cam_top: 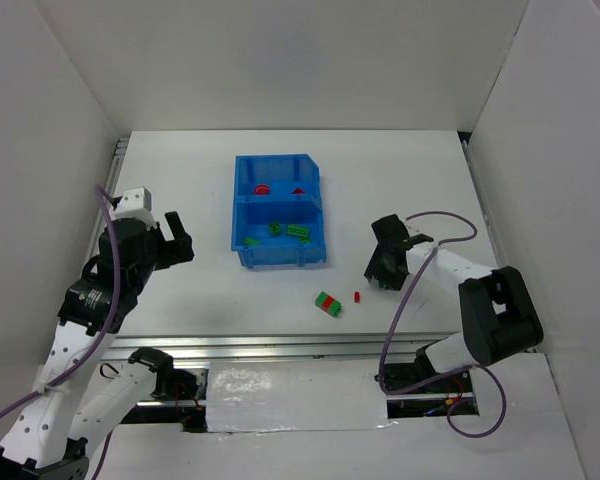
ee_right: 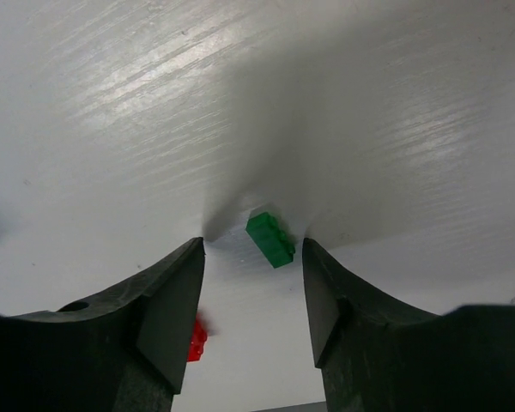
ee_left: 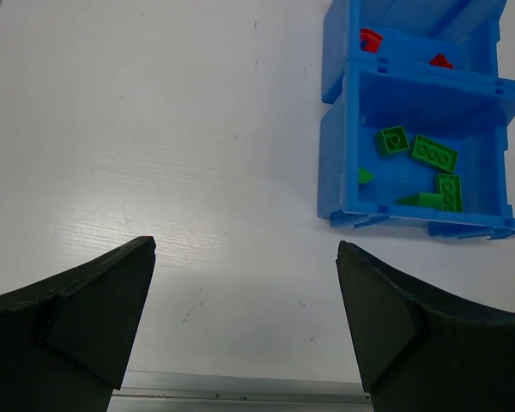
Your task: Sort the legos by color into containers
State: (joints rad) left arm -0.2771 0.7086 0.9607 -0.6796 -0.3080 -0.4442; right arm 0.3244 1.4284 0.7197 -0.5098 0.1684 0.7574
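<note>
The blue bin (cam_top: pixel 280 262) stands mid-table. Its far compartment holds red legos (cam_top: pixel 263 188) and its near one green legos (cam_top: pixel 298 231). A red-green pair (cam_top: pixel 328 303) and a tiny red brick (cam_top: pixel 357 296) lie loose in front of the bin. My right gripper (cam_top: pixel 378 275) is down at the table, open. In the right wrist view a single green brick (ee_right: pixel 270 239) lies on the table between its fingertips (ee_right: pixel 253 249), untouched. A red brick (ee_right: pixel 196 337) shows partly behind the left finger. My left gripper (cam_top: pixel 175 240) is open and empty, left of the bin.
The left wrist view shows the bin (ee_left: pixel 335 154) at upper right with green legos (ee_left: pixel 433 153) and red ones (ee_left: pixel 371 39), bare table under the open gripper (ee_left: pixel 246 249), and the table's metal front rail (ee_left: pixel 240 396). White walls enclose the table.
</note>
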